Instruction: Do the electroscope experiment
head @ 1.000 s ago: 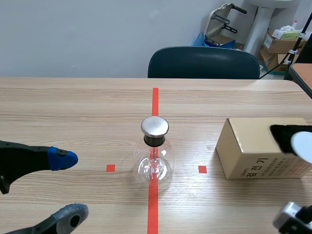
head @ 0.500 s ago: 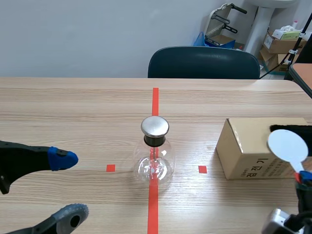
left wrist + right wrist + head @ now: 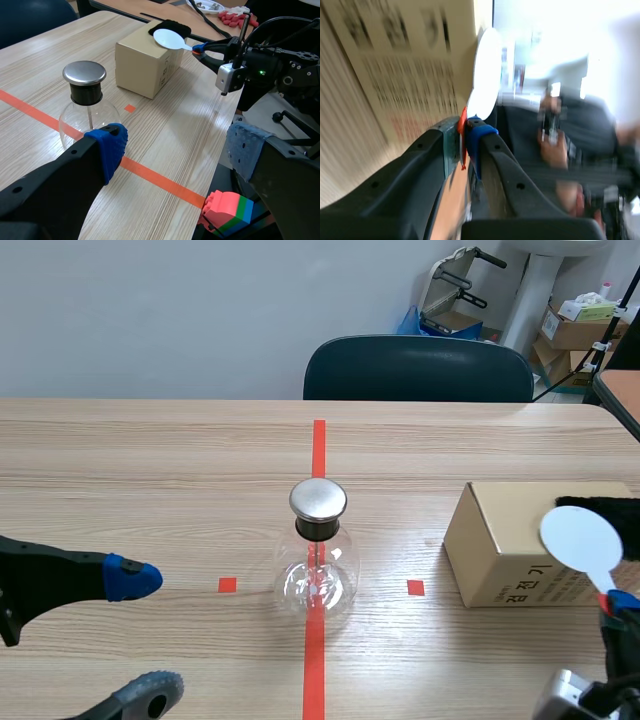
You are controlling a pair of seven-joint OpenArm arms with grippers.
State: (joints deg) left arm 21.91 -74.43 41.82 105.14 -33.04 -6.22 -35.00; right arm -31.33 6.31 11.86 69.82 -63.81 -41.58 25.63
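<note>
Scene view: electroscope flask (image 3: 317, 565) stands upright at mid-bench (image 3: 150, 460) on the orange-red centre line, metal cap on top. Cardboard box (image 3: 520, 550) sits near the right edge, with a black cloth (image 3: 600, 510) on its top. Right gripper (image 3: 615, 605), low at the near right corner, is clamped on the handle of a white paddle (image 3: 580, 537), whose disc stands in front of the box. Left gripper (image 3: 140, 635), at the near left, has its fingers spread and holds nothing. A chair (image 3: 418, 368) stands beyond the far edge.

Left wrist view: own fingers wide apart; the flask is ahead of the blue-padded one. Toy bricks (image 3: 227, 210) lie below the bench edge.

Right wrist view (blurred): pads are pressed on the thin handle, the disc ahead beside the box.
</note>
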